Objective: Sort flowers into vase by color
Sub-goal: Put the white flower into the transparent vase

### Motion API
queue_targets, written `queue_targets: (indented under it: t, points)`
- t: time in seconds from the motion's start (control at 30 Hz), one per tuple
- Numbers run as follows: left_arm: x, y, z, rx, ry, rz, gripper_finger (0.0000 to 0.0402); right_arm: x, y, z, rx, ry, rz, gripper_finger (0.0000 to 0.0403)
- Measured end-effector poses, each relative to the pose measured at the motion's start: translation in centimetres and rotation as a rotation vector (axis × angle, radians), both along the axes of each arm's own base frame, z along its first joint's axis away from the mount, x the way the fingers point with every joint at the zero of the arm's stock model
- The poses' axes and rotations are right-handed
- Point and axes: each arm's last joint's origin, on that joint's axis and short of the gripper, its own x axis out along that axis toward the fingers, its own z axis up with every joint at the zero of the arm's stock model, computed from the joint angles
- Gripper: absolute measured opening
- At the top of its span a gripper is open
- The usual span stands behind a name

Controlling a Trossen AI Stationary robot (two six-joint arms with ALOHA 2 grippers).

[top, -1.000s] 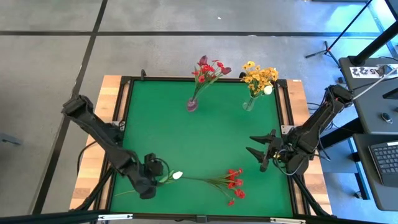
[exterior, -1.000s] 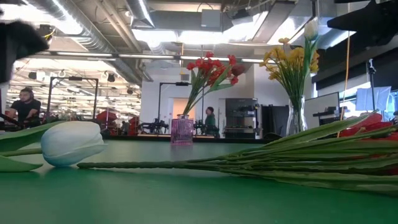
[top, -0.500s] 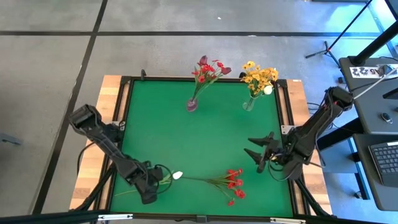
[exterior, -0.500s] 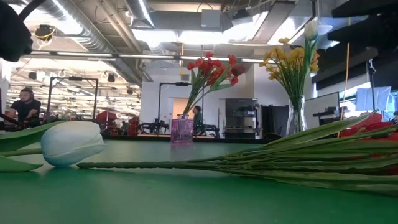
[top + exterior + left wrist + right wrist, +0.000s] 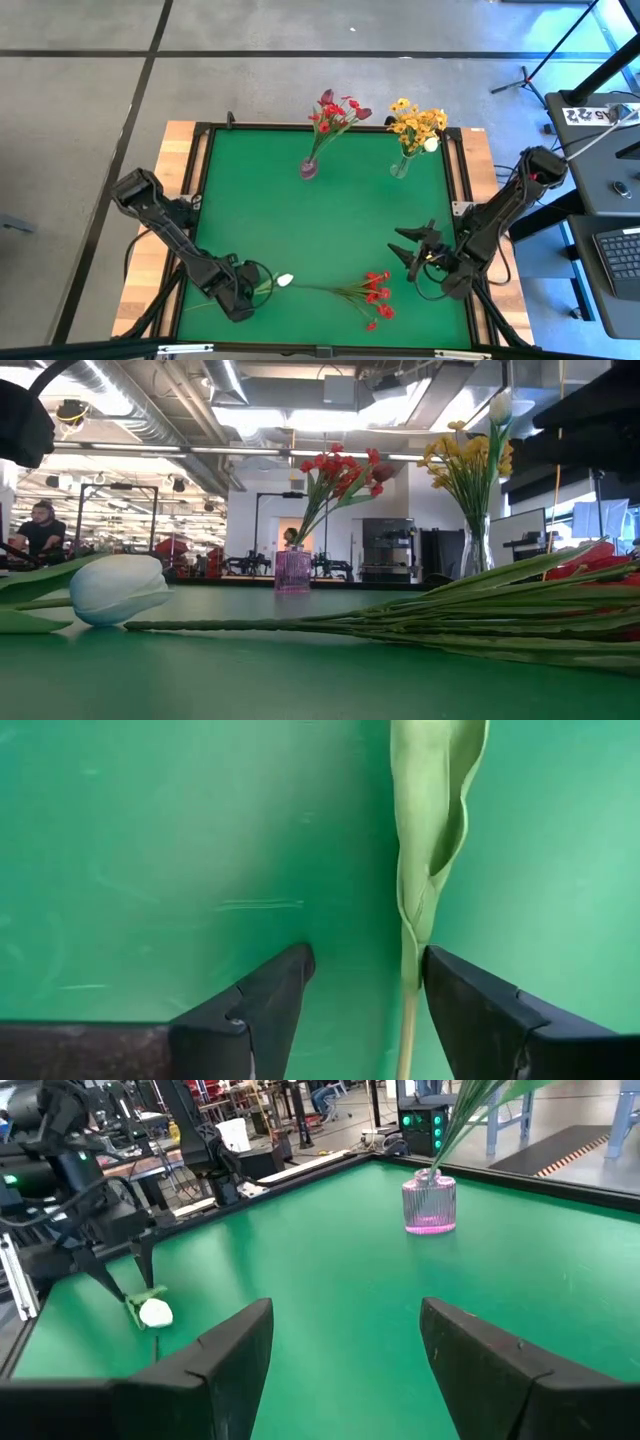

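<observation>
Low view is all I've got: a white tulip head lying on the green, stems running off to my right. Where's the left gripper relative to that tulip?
Observer: The left gripper is right at the white tulip, down over its stem and leaf; the left wrist view shows the leaf between the open fingers, not yet pinched.
Operator: And the right arm?
Observer: The right gripper hangs open above the mat, beside the red spray lying flat, touching nothing.
Operator: Which vase already holds a white one?
Observer: The clear vase with the yellow blossoms has a white bloom in it; the pink vase holds only reds.
</observation>
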Motion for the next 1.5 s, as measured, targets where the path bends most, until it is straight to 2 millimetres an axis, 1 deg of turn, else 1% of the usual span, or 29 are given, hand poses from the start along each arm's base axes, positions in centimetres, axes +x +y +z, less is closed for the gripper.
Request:
queue_targets:
  t: [0.13, 0.3, 0.4, 0.63, 0.73, 0.77, 0.87, 1.0, 1.07, 1.1, 1.23, 1.4, 1.5]
  points:
    - [-0.2, 0.2, -0.1, 0.034, 0.01, -0.045, 0.0179, 0.2, 0.2, -0.7, -0.013, 0.015, -0.005, 0.0253]
    - [-0.2, 0.3, -0.1, 0.085, -0.014, -0.1, 0.0143, 0.2, 0.3, -1.2, -0.013, 0.02, -0.01, 0.0253]
    - [0.1, 0.6, -0.2, 0.112, -0.025, -0.134, 0.0116, 0.3, 0.3, -1.3, -0.015, 0.014, -0.017, 0.0253]
    - [0.7, 1.3, -0.2, 0.117, -0.021, -0.115, 0.0054, 0.3, 0.5, -1.1, 0.009, 0.004, -0.011, 0.0253]
    - [0.8, 1.4, -0.1, 0.129, -0.019, -0.142, 0.0018, 0.3, 0.4, -1.1, 0.005, -0.002, -0.018, 0.0253]
    - [0.8, 1.4, 0.1, 0.136, -0.016, -0.144, 0.0011, 0.3, 0.4, -1.1, 0.006, -0.003, -0.018, 0.0253]
    - [1.1, 1.6, 0.7, 0.194, -0.001, -0.136, 0.0009, 0.4, 0.5, -1.1, 0.014, -0.002, -0.012, 0.0253]
    - [1.9, 1.1, 2.9, 0.276, -0.027, -0.185, 0.0004, 0.4, 0.4, -1.1, 0.019, -0.019, -0.03, 0.0253]
    - [2.1, 1.3, 4.0, 0.325, -0.025, -0.222, 0.0004, 0.3, 0.4, -1.0, 0.018, -0.03, -0.04, 0.0253]
    - [2.4, 1.4, 4.7, 0.34, -0.052, -0.23, 0.0004, 0.3, 0.4, -1.0, 0.022, -0.033, -0.043, 0.0253]
    - [3.6, 1.9, 8.3, 0.376, -0.287, -0.245, 0.0003, 0.3, 0.4, -1.0, 0.036, -0.045, -0.051, 0.0253]
    - [5.2, 2.5, 12.3, 0.259, -0.676, -0.379, 0.0002, 0.4, 0.4, -0.9, 0.042, -0.052, -0.053, 0.0253]
    - [6.1, 3.5, 13.7, 0.208, -0.851, -0.453, 0.0002, 0.4, 0.4, -0.9, 0.037, -0.049, -0.051, 0.0253]
